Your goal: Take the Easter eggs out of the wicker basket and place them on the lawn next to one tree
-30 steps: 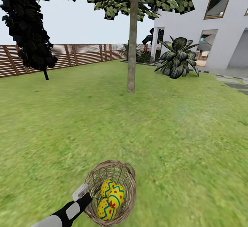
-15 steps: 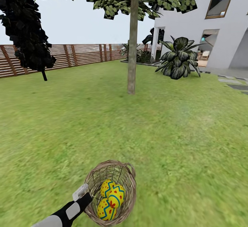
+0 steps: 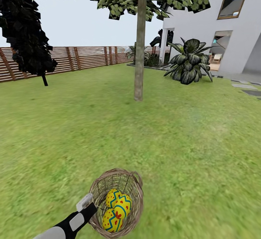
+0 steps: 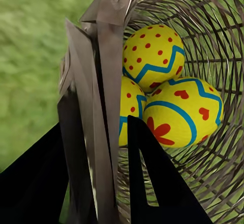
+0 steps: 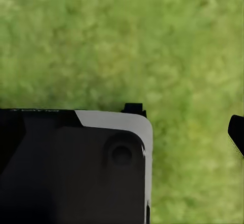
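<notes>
The wicker basket (image 3: 136, 190) hangs low in the head view, just above the lawn (image 3: 188, 141), with my left gripper (image 3: 89, 205) shut on its near rim. All three Easter eggs (image 3: 116, 210) lie inside it, yellow with blue zigzags and red marks. In the left wrist view the woven rim (image 4: 101, 81) runs between my two dark fingers (image 4: 152, 183), and the eggs (image 4: 180, 112) sit pressed together against the basket wall (image 4: 218, 40). The tree (image 3: 139, 54) with the pale trunk stands straight ahead, several metres off. The right wrist view looks down on grass (image 5: 152, 40) past a dark robot part (image 5: 71, 168).
A near-black conical tree (image 3: 25, 32) stands at the left before the slat fence (image 3: 83, 56). A broad-leaved striped plant (image 3: 188, 62) grows right of the trunk, by the white house (image 3: 235, 47). Grey stepping stones (image 3: 246, 87) lie at the far right.
The whole head view has shifted slightly, so the camera has moved; the tree and plant sit a little differently. The basket, eggs and left arm keep their place in the picture.
</notes>
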